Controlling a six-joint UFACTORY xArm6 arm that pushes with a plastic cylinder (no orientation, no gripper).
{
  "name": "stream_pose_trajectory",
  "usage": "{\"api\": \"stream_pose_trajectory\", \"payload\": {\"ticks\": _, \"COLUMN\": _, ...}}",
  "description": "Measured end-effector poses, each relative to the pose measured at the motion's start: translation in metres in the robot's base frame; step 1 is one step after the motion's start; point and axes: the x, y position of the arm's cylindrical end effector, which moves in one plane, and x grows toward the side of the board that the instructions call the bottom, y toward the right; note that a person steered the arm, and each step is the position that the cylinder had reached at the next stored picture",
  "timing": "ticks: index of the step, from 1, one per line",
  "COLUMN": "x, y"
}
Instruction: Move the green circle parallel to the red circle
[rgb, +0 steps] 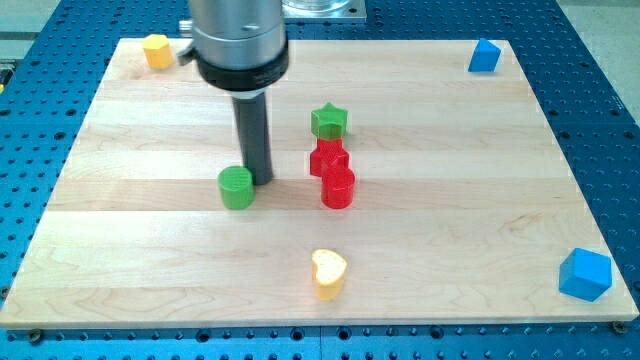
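The green circle (237, 187) sits on the wooden board left of centre. The red circle (338, 187) stands to its right at about the same height in the view, with a gap between them. My tip (262, 180) rests on the board just right of the green circle, at its upper right edge, touching or nearly touching it. The rod rises from there to the arm's dark collar at the view's top.
A red star (328, 157) touches the red circle from above, and a green star (328, 121) stands above that. A yellow heart (328, 272) lies near the bottom. A yellow block (157, 49) is top left, blue blocks top right (484, 56) and bottom right (585, 274).
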Motion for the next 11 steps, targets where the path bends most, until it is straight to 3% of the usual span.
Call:
{"api": "stream_pose_trajectory", "payload": {"ticks": 3, "x": 0.003, "y": -0.053}}
{"api": "stream_pose_trajectory", "payload": {"ticks": 4, "x": 0.003, "y": -0.032}}
{"api": "stream_pose_trajectory", "payload": {"ticks": 5, "x": 0.003, "y": 0.031}}
{"api": "stream_pose_trajectory", "payload": {"ticks": 6, "x": 0.03, "y": 0.05}}
{"api": "stream_pose_trajectory", "payload": {"ticks": 7, "x": 0.05, "y": 0.036}}
{"api": "stream_pose_trajectory", "payload": {"ticks": 9, "x": -0.004, "y": -0.064}}
{"api": "stream_pose_trajectory", "payload": {"ticks": 11, "x": -0.004, "y": -0.068}}
